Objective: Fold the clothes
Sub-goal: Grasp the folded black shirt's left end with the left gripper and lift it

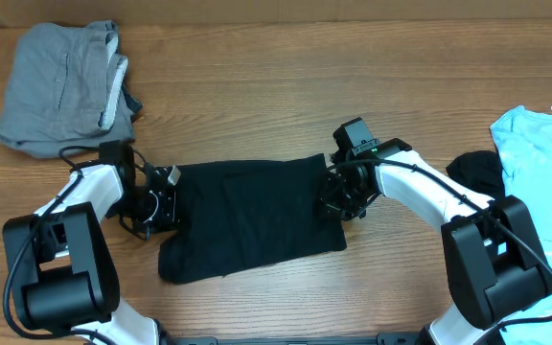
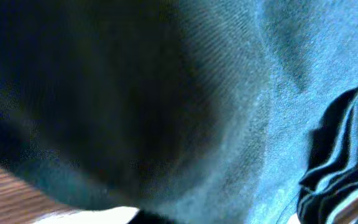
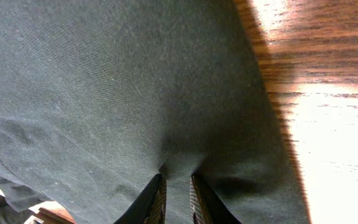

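A black T-shirt (image 1: pixel 247 218), folded into a rough rectangle, lies in the middle of the wooden table. My left gripper (image 1: pixel 164 198) is at its left edge. The left wrist view is filled with blurred dark fabric (image 2: pixel 166 93), and its fingers do not show. My right gripper (image 1: pixel 336 199) is at the shirt's right edge. In the right wrist view its two fingers (image 3: pixel 178 193) are part open over the black fabric (image 3: pixel 117 93).
A grey garment (image 1: pixel 60 84) lies at the back left. A light blue garment (image 1: pixel 544 172) lies at the right edge, with a small black garment (image 1: pixel 475 171) beside it. Bare wood (image 1: pixel 286 77) shows behind the shirt.
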`<control>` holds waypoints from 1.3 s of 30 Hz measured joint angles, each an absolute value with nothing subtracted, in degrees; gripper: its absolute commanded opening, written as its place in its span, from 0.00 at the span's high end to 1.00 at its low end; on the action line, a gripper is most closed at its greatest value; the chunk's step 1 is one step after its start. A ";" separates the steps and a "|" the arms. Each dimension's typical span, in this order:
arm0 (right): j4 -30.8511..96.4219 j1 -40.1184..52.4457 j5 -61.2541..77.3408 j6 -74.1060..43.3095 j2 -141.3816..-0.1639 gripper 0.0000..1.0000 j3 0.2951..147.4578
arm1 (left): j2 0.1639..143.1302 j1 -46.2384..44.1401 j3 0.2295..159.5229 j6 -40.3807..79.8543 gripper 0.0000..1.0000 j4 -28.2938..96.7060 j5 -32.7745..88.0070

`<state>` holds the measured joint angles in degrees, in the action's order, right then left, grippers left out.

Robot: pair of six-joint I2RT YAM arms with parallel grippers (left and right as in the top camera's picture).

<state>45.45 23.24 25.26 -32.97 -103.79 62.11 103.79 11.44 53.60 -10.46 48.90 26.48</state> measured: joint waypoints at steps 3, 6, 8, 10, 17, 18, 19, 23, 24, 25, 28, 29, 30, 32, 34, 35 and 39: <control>45.43 23.24 25.28 -32.97 -103.79 0.83 62.11 | 104.22 11.35 53.80 -10.74 0.96 50.89 26.85; 45.43 23.24 25.30 -32.93 -103.79 0.83 62.11 | 104.62 11.35 54.30 -10.74 0.96 52.99 26.46; 45.50 23.24 25.30 -32.93 -103.79 0.83 62.11 | 104.73 11.38 55.55 -10.72 0.96 54.33 25.78; 45.54 23.24 25.28 -32.95 -103.79 0.83 62.11 | 104.73 11.70 57.34 -10.66 0.96 54.87 25.50; 45.98 23.24 25.28 -32.97 -103.79 0.83 62.11 | 104.68 14.85 67.31 -9.37 0.96 62.94 23.14; 45.98 23.24 25.28 -32.95 -103.79 0.83 62.11 | 104.66 15.20 69.10 -9.21 0.96 64.99 22.20; 45.91 23.22 25.26 -32.97 -103.79 0.83 62.11 | 104.57 15.49 71.35 -9.17 0.96 67.22 21.04; 46.00 23.24 25.26 -32.97 -103.79 0.83 62.11 | 104.07 15.35 80.73 -8.73 0.96 74.61 18.94; 46.00 23.24 25.28 -32.95 -103.79 0.83 62.11 | 103.79 15.09 83.26 -8.40 0.96 75.64 18.85; 45.98 23.24 25.30 -32.95 -103.79 0.83 62.11 | 103.44 14.74 85.52 -7.81 0.96 76.18 18.87; 45.98 23.24 25.30 -32.95 -103.79 0.83 62.11 | 102.26 12.71 90.45 -6.48 0.96 76.47 19.59; 45.98 23.24 25.28 -32.95 -103.79 0.83 62.11 | 101.91 11.46 91.44 -5.87 0.96 76.14 19.81; 45.98 23.24 25.28 -32.93 -103.79 0.83 62.11 | 101.65 9.93 91.96 -5.32 0.96 75.55 20.03; 46.11 23.24 25.28 -32.97 -103.79 0.83 62.11 | 101.51 6.28 92.20 -3.88 0.95 74.35 20.36; 46.15 23.24 25.26 -32.95 -103.79 0.83 62.11 | 101.54 1.83 92.07 -1.83 0.94 72.64 20.38; 46.22 23.24 25.28 -32.95 -103.79 0.83 62.11 | 101.54 0.16 91.96 -1.08 0.92 72.01 20.36; 46.74 23.24 25.21 -32.95 -103.79 0.83 62.11 | 101.54 -7.14 90.08 3.33 0.82 69.95 18.44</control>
<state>46.74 23.24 25.21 -32.95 -103.79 62.11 101.54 -7.14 90.08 3.33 69.95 18.44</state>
